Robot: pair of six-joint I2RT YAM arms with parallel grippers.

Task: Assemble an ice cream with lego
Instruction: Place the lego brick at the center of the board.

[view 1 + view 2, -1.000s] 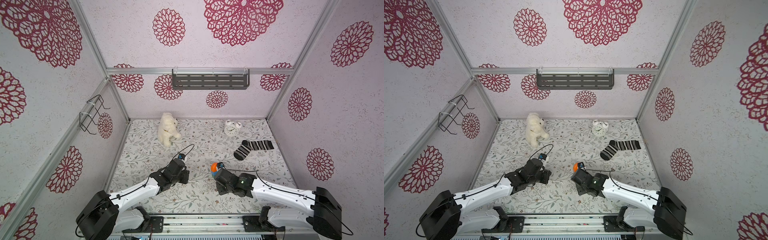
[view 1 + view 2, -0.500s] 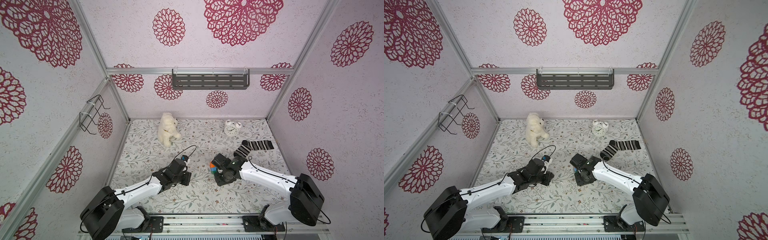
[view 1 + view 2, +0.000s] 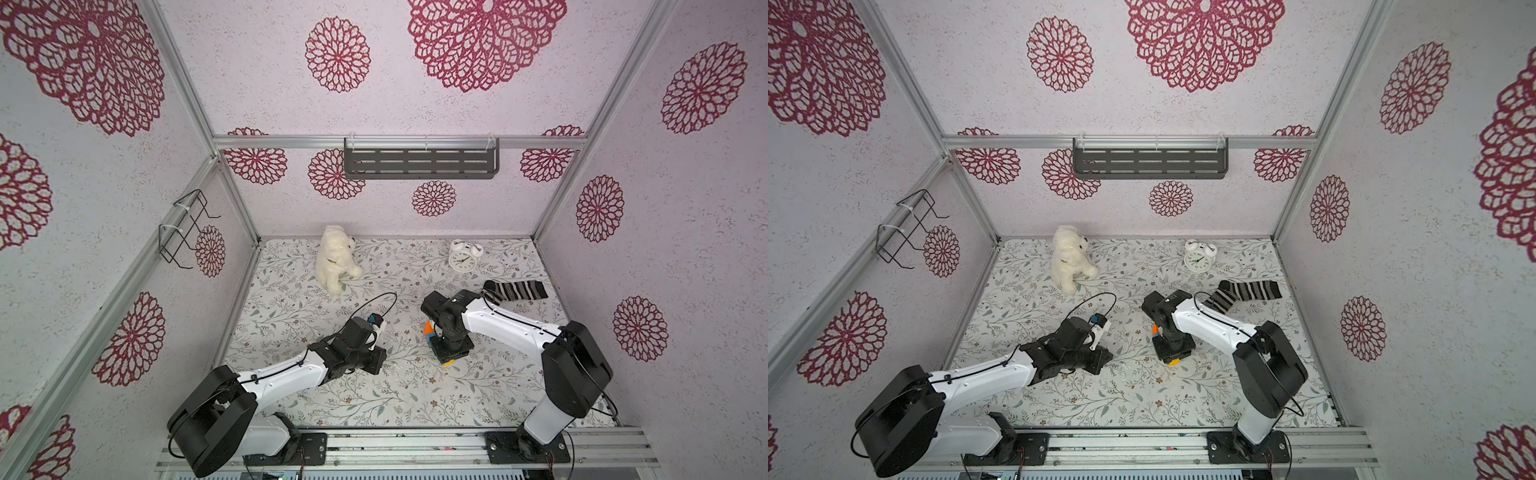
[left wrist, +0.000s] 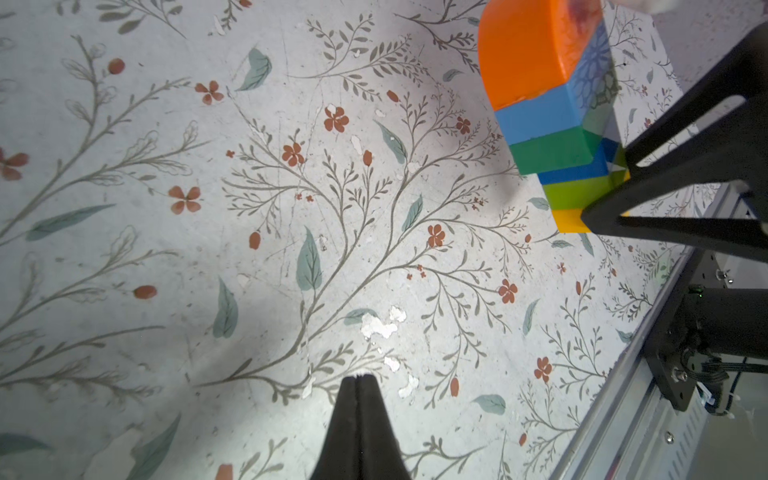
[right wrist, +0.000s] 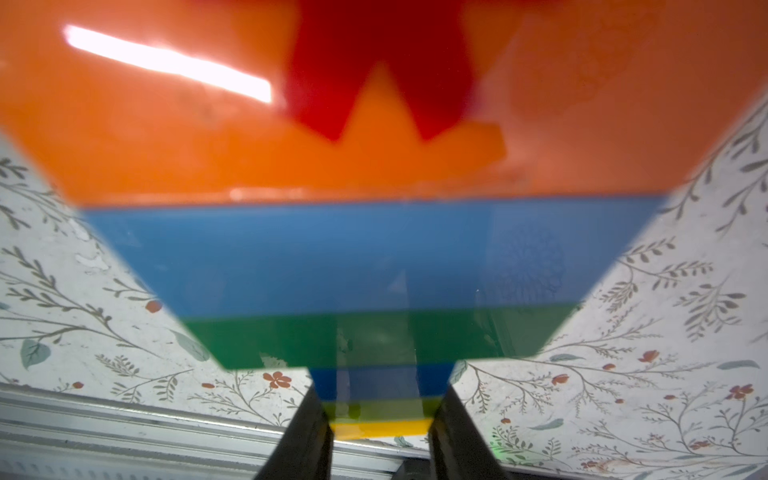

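The ice cream is a single stack: orange dome with a red asterisk, light-blue and green wide bricks, then a dark-blue, lime and yellow stem. My right gripper is shut on the lego stem, one finger on each side. In both top views the orange end and the yellow tip show under the right gripper. The left wrist view shows the stack from the side, off to one edge. My left gripper is shut on nothing, low over the floral mat, left of the stack.
A white plush bear sits at the back left, an alarm clock at the back right, a striped sock just behind the right arm. A grey shelf hangs on the back wall. The metal rail runs along the front.
The right arm has swung its elbow in to the left and turned the stack, carrying it a little farther back. The left arm has barely moved.
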